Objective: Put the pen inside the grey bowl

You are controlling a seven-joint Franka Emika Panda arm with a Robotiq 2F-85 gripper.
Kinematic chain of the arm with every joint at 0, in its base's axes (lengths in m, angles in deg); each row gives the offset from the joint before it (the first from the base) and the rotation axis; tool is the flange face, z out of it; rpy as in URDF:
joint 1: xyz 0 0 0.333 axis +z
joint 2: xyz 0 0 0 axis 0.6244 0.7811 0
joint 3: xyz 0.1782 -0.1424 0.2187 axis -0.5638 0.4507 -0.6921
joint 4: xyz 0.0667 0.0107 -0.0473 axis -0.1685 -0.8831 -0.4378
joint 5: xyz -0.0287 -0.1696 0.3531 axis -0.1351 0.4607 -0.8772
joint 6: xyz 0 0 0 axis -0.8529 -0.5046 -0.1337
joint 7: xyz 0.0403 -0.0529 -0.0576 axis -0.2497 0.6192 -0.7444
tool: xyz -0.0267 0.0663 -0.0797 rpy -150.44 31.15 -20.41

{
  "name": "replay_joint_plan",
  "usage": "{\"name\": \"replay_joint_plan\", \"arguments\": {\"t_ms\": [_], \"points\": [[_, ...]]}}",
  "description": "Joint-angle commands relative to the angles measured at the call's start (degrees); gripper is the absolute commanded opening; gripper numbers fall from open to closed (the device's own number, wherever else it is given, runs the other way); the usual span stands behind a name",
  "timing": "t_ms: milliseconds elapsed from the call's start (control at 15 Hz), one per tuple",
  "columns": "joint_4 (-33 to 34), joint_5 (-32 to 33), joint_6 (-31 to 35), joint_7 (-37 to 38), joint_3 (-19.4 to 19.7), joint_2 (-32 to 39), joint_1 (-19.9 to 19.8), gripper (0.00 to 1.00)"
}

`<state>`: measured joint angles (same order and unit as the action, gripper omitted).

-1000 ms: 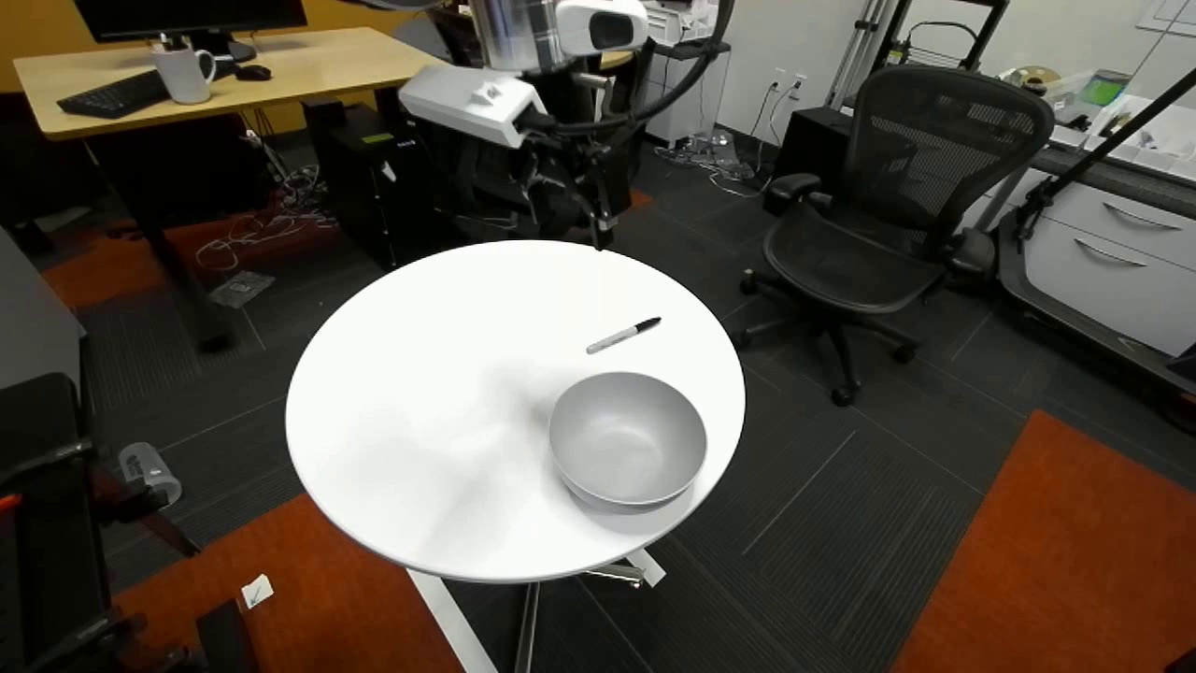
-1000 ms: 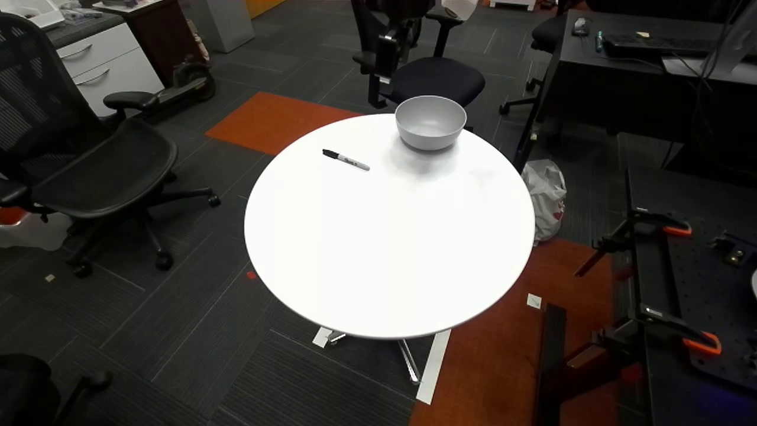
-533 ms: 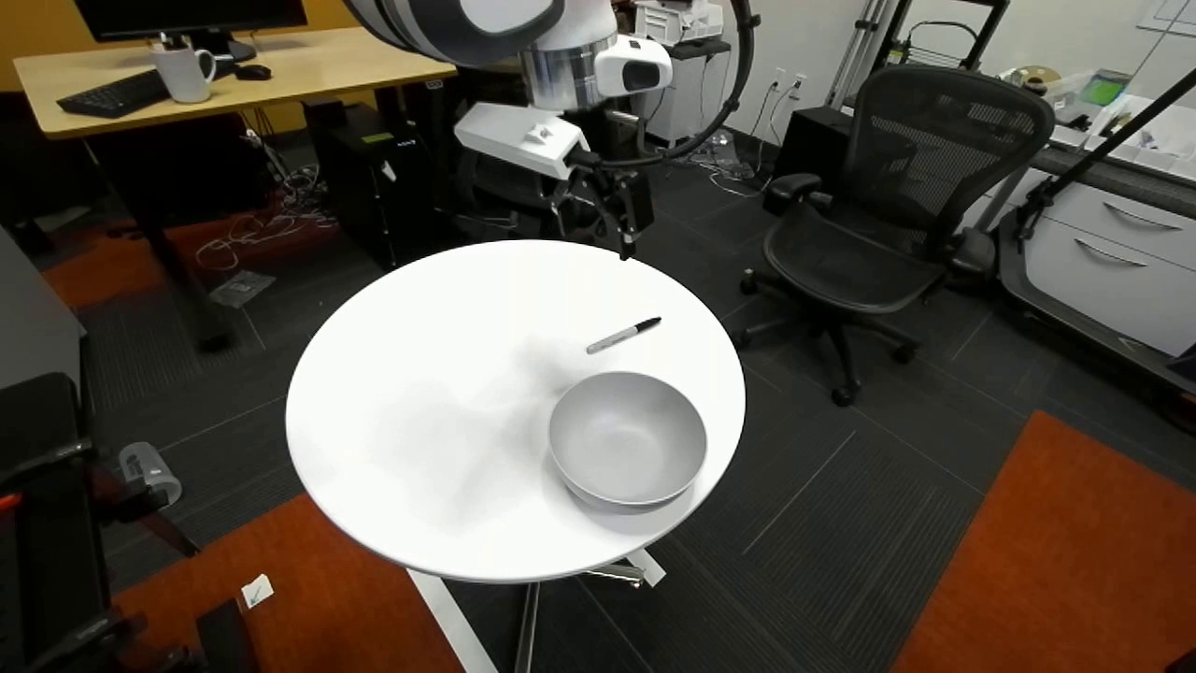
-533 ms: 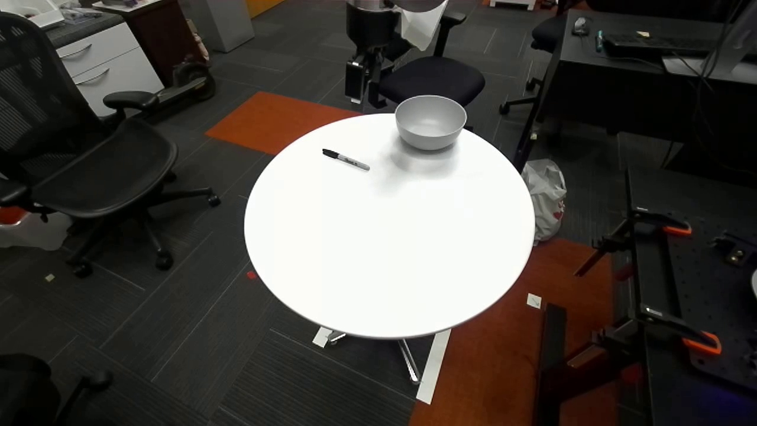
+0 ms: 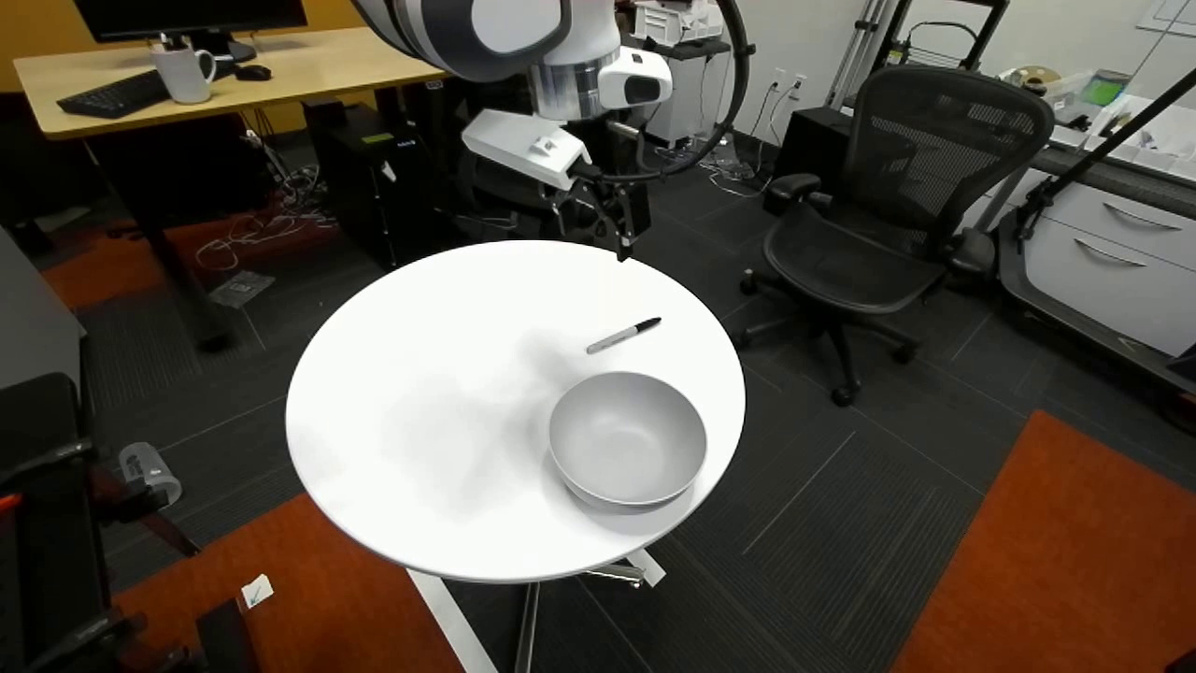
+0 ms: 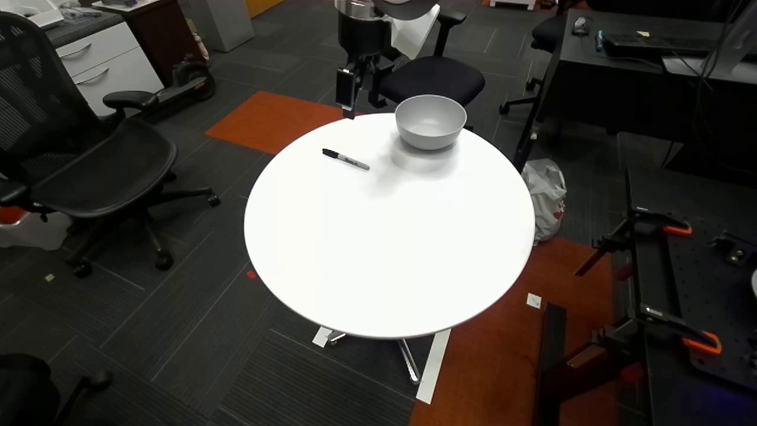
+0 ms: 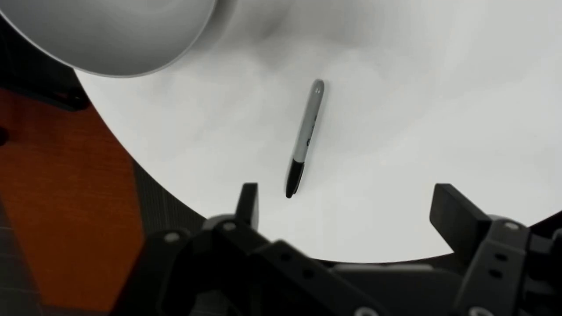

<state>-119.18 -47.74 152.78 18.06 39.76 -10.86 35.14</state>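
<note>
in the wrist view, looking down past the gripper (image 7: 347, 204), spread wide and holding nothing, to the pen (image 7: 305, 137), lying on the table (image 7: 404, 131); also to the bowl (image 7: 114, 39), upright, at ten o'clock, apart from the pen.

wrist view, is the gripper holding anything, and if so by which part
Nothing is held. The gripper stands open, its jaws wide apart, and the black-capped marker pen lies on the round white table, touched by neither jaw.

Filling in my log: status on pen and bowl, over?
End effector open, grasping nothing. Pen lying on white table, outside grey bowl. Nothing seen in the way.
</note>
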Motion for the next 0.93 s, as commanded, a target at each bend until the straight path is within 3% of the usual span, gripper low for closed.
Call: {"name": "replay_joint_plan", "arguments": {"t_ms": [0, 600, 867], "points": [[0.1, 0.4, -0.1, 0.3, -0.5, 0.0, -0.5, 1.0], [0.8, 1.6, 14.8, 2.3, 0.9, 7.1, 0.3, 1.0], [1.9, 1.0, 17.4, 2.1, 0.5, 10.4, -0.1, 1.0]]}}
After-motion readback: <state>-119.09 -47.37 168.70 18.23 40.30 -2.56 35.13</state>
